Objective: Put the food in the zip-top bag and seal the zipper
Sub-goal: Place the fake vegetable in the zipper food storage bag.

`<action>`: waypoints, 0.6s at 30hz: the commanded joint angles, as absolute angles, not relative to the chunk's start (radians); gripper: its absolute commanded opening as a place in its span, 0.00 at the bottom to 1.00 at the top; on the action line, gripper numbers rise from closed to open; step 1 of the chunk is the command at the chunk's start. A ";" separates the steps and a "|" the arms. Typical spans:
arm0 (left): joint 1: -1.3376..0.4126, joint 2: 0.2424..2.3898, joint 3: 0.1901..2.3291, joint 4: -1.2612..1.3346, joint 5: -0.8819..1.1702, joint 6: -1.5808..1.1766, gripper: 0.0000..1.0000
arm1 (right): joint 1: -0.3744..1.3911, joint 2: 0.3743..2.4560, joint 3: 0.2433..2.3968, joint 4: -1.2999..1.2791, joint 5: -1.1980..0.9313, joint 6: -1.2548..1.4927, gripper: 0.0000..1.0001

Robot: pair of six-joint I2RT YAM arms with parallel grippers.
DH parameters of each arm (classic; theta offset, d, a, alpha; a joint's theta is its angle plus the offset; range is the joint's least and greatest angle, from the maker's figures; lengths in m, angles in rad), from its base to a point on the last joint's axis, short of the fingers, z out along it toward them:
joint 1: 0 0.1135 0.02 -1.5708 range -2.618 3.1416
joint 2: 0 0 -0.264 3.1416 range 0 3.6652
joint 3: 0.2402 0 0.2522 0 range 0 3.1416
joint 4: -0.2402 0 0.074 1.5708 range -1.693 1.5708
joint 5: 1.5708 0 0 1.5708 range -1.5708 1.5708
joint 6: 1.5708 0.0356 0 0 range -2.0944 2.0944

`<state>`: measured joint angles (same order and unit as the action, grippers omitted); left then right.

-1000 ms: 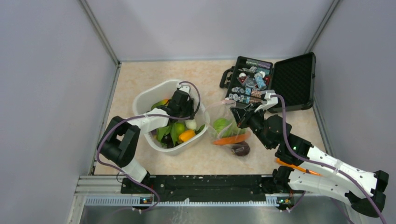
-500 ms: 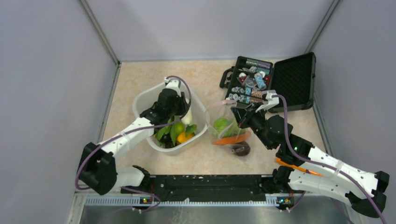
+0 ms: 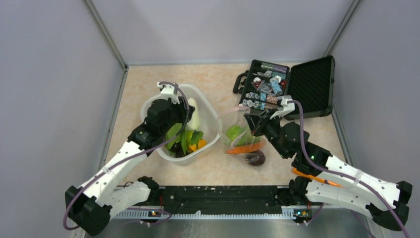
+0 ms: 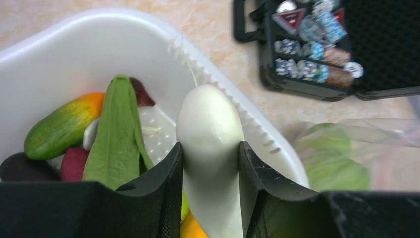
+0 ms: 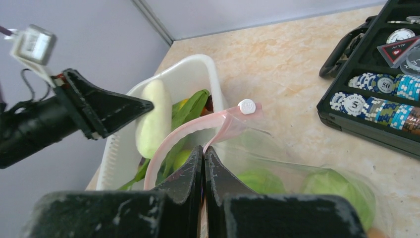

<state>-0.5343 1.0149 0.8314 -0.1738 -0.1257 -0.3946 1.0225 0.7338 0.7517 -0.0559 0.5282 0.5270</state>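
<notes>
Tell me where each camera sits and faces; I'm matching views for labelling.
Top external: above and behind the arms, looking down at the table; both arms and bases show.
Left wrist: on the left arm, looking past the left gripper clamping the white radish over the white tub.
Right wrist: on the right arm, looking past the right gripper pinching the zipper of the zip-top bag.
Shared: both wrist views show the radish, tub and black case.

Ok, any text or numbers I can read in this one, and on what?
"50": on the far chip in the case, right wrist view.
"5": on the near chip beside it.
"ALL IN", probably: on the red triangle, blurred.
Zipper slider: embossed mark, too small to read.
Other views: nothing readable.
</notes>
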 commanded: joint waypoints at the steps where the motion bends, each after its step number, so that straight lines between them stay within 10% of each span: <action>1: -0.532 0.891 0.870 -0.113 -0.013 -0.407 0.23 | 1.018 0.747 0.769 -0.008 0.527 0.538 0.00; 18: -0.606 0.817 0.785 0.512 0.178 -0.576 0.22 | 1.018 0.773 0.772 0.030 0.504 0.543 0.00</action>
<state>-0.5724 0.7891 0.7799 0.2890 0.1501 -0.5560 1.0225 0.7685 0.7517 -0.0334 0.5129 0.5362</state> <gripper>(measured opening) 0.395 0.005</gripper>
